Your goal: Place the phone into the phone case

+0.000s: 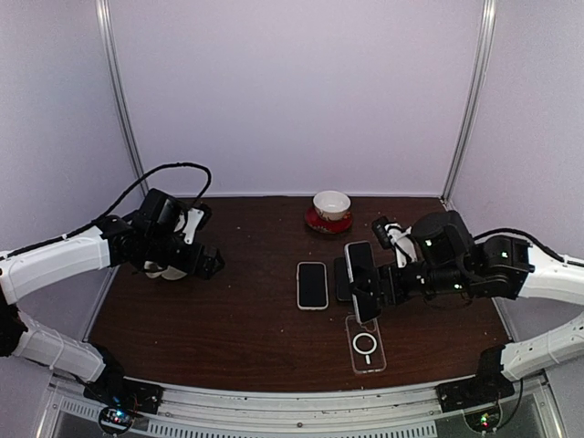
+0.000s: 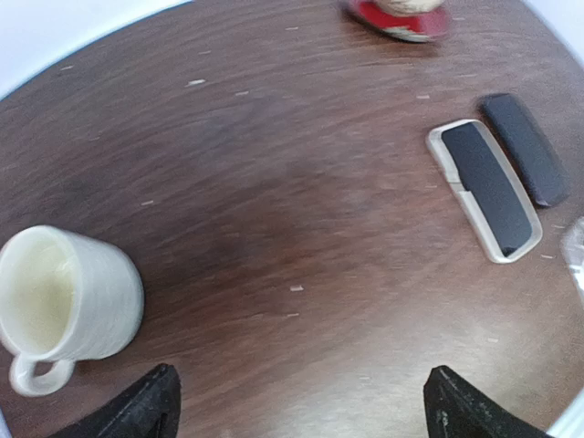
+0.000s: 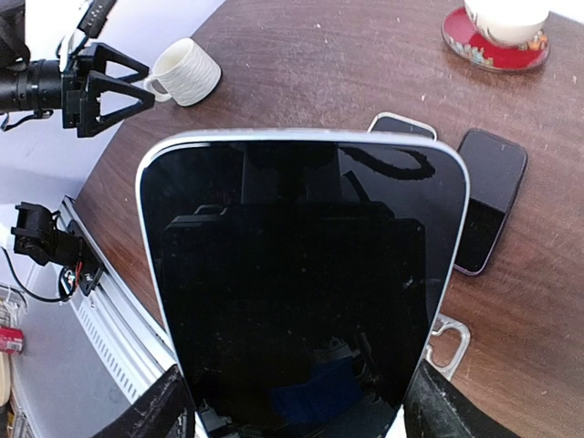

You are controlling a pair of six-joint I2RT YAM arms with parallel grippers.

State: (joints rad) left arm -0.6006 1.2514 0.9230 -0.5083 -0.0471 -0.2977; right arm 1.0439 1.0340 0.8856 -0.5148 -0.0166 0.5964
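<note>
Two robot arms over a dark wooden table (image 1: 228,319). The right gripper (image 1: 388,285) grasps the phone (image 3: 301,283) by its edges, screen up and tilted, just beyond the far end of the clear phone case (image 1: 366,344), which lies flat near the front right. The left gripper (image 2: 301,406) hangs released, jaws wide, at far left beside a white mug (image 2: 68,297)

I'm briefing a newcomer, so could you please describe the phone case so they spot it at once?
On the wooden table, look by its near edge, right of centre, in front of the phone held in the right jaws. The phone case lies flat; unlike the dark phones nearby, it is clear with a white ring.
</note>
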